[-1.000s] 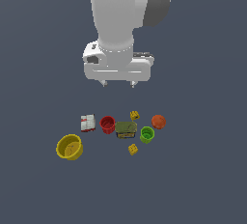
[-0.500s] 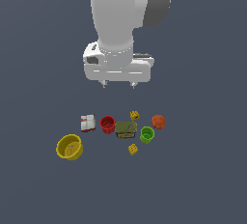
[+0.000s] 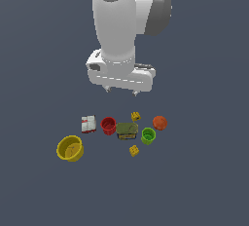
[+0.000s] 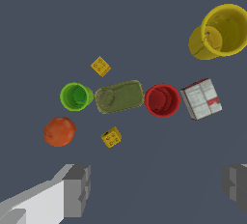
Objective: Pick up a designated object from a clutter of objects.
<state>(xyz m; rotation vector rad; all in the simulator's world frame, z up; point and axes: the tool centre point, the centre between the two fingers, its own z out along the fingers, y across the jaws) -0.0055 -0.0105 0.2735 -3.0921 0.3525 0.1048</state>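
The Panda arm (image 3: 127, 30) is hanging high above the dark worktop (image 3: 204, 171), well apart from everything on it, and its gripper (image 3: 121, 90) is pointing straight down with the jaws spread wide and gripping nothing. Below it the clutter is lying in a loose row. The yellow bowl (image 3: 70, 148) is sitting off at the exterior view's left end. The tin can (image 3: 126, 130), the designated object with its olive-green lid, is lying in the middle of the row, squeezed between the red cup (image 3: 108, 125) and the green cup (image 3: 148, 136), both just beside it or touching. The red-white box (image 3: 88, 123) is lying beyond the red cup, and the orange round thing (image 3: 160, 122) is sitting past the green cup. Two yellow holed blocks (image 3: 135, 116) (image 3: 133, 150) are flanking the can's long sides. A good descent is probably one centred over the lid, with the jaws closing across the can's short width, so the fingers drop into the gaps near the blocks rather than onto the cups.
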